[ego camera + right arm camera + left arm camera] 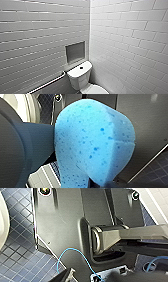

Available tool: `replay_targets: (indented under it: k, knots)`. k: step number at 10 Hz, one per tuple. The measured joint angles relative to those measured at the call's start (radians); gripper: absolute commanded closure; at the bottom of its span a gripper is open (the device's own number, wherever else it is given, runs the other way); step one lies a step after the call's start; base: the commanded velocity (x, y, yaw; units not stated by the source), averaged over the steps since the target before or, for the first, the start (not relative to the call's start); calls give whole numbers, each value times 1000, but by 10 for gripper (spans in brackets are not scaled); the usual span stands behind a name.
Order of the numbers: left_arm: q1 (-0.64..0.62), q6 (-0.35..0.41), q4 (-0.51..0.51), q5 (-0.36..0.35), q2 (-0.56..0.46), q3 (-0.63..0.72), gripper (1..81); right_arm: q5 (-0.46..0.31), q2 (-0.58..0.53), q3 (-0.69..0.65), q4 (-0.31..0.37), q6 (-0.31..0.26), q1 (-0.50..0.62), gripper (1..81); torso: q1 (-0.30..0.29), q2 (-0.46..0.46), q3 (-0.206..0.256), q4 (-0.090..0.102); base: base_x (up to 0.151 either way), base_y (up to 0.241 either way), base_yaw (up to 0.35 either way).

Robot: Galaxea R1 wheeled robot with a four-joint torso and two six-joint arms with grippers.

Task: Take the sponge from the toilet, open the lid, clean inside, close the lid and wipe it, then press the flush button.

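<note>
**Soft sponge in hand, slick lid cut off at the frame's edge**

The sponge (92,141) is a bright blue, open-pored foam block with rounded corners. A crease runs across one face as if it were pinched, so I judge the right gripper (96,179) to be clamped on it. I cannot tell how the left gripper's jaws stand.

In the head view the toilet (81,75) sits at lower centre, tucked into the corner where two walls of glossy white brick tile meet. Its tank is a rounded rectangle of shiny ceramic, with the dark flush button (81,67) in the middle of its top. The lid (96,89) is a smooth white oval at the bottom edge, apparently down and partly cut off.

Risks, as I judge them:
- Foam this soft can twist or slip out of a pinch when pressed hard.
- The lid's polished plastic gives little to hook under.
- With so little of the lid in frame, aiming at it is uncertain.
- The metal rail (47,83) at lower left and the wall at right leave little room to swing an arm.
- A loose blue cable (62,258) loops above the dark blue mosaic floor (17,260) and could snag.
</note>
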Motion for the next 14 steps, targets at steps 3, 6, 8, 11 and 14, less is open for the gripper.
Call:
replay_targets:
  k: [3,6,8,11,14]
  knots:
    - [0,0,0,-4,11,8,10,21,-44,74,0,0,0,811,0,0,0,0,0,0,0]
    - [0,0,0,-4,11,8,10,29,-40,14,0,0,-14,811,0,0,0,0,0,0,0]
    - [0,0,0,-5,11,8,10,41,-36,-26,0,0,-13,811,0,0,0,0,31,0,0]
    - [13,0,0,-2,11,8,10,38,-21,-23,0,0,-31,811,-2,0,0,0,75,0,0]
    - [0,0,0,-8,11,8,10,44,-24,-23,2,0,-20,811,-2,0,0,0,94,0,0]
